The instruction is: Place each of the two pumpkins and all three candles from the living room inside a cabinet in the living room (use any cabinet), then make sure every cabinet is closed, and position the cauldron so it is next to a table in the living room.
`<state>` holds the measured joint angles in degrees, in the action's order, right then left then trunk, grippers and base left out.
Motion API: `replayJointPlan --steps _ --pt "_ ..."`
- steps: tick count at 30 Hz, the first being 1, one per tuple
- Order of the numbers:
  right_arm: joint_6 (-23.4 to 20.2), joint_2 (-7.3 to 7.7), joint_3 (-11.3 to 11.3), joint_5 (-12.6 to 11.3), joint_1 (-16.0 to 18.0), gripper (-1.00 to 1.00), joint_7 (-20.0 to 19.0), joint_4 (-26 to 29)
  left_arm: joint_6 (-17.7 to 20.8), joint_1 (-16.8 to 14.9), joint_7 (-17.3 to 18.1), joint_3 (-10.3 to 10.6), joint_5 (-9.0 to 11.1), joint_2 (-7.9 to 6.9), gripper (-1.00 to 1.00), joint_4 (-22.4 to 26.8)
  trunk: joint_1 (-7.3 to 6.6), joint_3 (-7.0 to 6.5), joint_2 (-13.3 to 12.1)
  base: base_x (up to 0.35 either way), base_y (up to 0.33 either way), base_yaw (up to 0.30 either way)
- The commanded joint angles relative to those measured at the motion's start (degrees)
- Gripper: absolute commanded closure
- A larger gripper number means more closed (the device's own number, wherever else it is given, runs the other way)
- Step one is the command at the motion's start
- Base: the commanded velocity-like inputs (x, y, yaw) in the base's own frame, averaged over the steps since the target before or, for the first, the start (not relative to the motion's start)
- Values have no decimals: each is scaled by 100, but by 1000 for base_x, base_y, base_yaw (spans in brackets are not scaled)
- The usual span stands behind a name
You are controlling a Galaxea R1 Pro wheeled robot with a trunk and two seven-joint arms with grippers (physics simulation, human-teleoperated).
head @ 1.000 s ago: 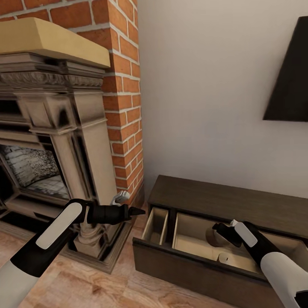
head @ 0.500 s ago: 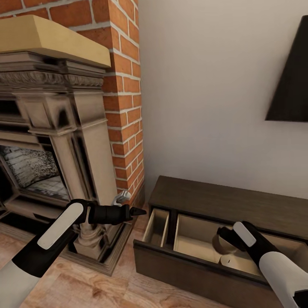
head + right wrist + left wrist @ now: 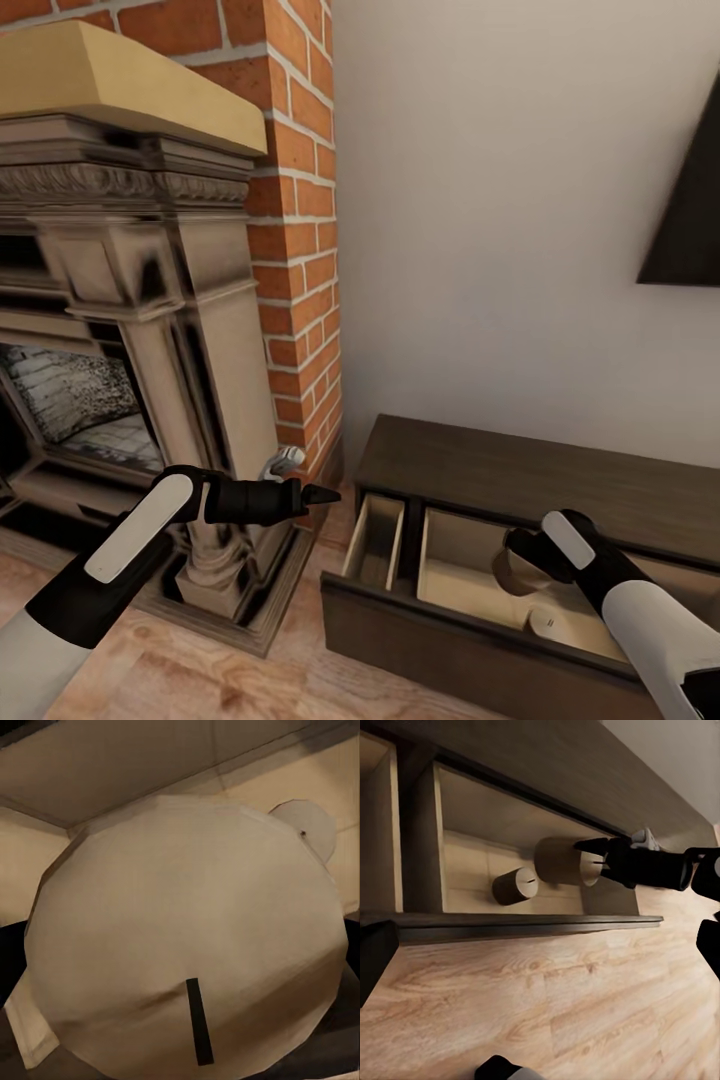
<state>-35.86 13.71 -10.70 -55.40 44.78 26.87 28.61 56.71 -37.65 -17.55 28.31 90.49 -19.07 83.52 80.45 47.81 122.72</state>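
Observation:
The dark-brown cabinet (image 3: 520,470) stands against the wall with its wide drawer pulled out. My right gripper (image 3: 524,560) reaches down into the pale drawer interior, shut on a beige candle (image 3: 510,574). In the left wrist view its fingertips (image 3: 589,844) clamp the candle's (image 3: 556,860) end. A dark wick line shows on the candle's (image 3: 187,945) face in the right wrist view. A smaller candle (image 3: 548,622) (image 3: 516,885) (image 3: 304,829) lies loose on the drawer floor beside it. My left gripper (image 3: 325,493) hovers open by the fireplace base, left of the cabinet. The pumpkins and cauldron are out of view.
A stone fireplace (image 3: 150,300) and brick column (image 3: 295,250) stand close on the left. A dark panel (image 3: 690,220) hangs on the wall above the cabinet. The drawer's narrow left compartment (image 3: 378,545) is open. Wood floor (image 3: 230,680) lies in front.
The view has shifted slightly, so the cabinet sits lower and further right in the picture. My right gripper has sunk a little deeper into the drawer with the candle. The left arm has held still.

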Motion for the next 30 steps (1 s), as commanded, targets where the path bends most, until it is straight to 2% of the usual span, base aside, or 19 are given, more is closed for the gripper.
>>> replayJointPlan --steps 1,14,23,30 --pt "0 -3 -46 -49 4 100 53 10 2 -5 -56 8 62 -2 -100 2 0 6 3 78 66 0" --pt "-44 -34 -64 -23 4 100 -117 66 3 -5 -56 3 65 -10 -100 -27 0 3 3 10 38 -18" --pt "-44 -29 -64 -32 4 100 -144 76 7 -5 -56 -1 65 -17 -100 -30 0 -24 3 0 258 -251" --pt "-44 -27 -64 -24 4 100 -440 71 7 -5 -59 -1 60 -17 -100 -27 0 -48 3 49 271 -274"
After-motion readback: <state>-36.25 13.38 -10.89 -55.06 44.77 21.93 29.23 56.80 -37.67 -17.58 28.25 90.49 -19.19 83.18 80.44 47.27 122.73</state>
